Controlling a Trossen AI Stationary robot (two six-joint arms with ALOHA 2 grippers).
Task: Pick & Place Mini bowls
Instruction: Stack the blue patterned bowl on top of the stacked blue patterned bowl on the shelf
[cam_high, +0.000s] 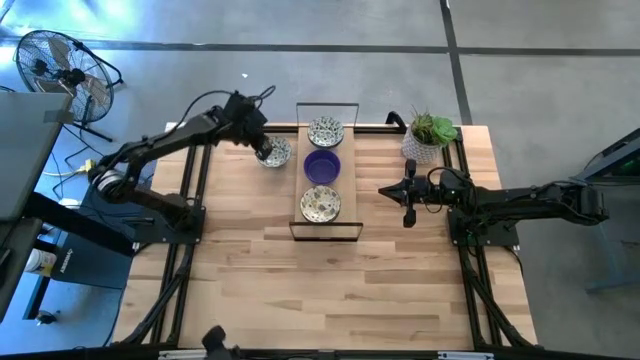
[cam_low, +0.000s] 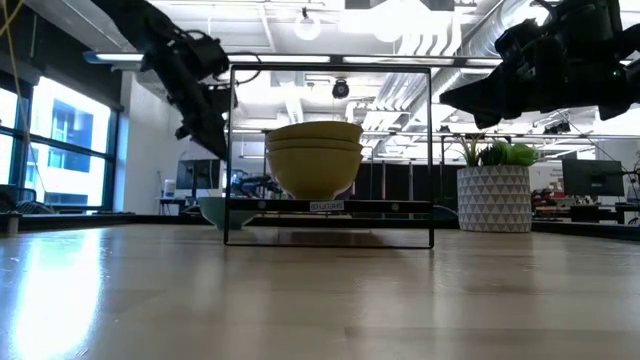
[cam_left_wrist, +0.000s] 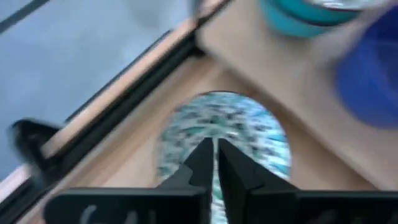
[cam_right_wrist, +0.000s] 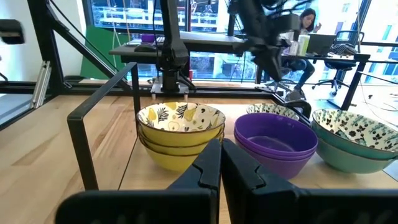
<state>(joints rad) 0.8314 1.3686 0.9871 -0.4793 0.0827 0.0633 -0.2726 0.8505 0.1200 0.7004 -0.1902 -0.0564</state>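
While the left gripper (cam_high: 268, 150) hovers nearly closed over a speckled mini bowl (cam_high: 276, 152) near the tabletop's far edge, holding nothing, the right gripper (cam_high: 407, 192) waits shut beside the rack (cam_high: 297, 150).

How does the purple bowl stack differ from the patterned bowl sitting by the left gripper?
The purple bowls are plain, solid purple; the lone patterned bowl is pale with a dark speckled print. The purple bowls sit stacked in the black frame rack, between two patterned stacks, while the lone bowl rests on the bare table outside the rack, under the left gripper. Both are small, round and upright.
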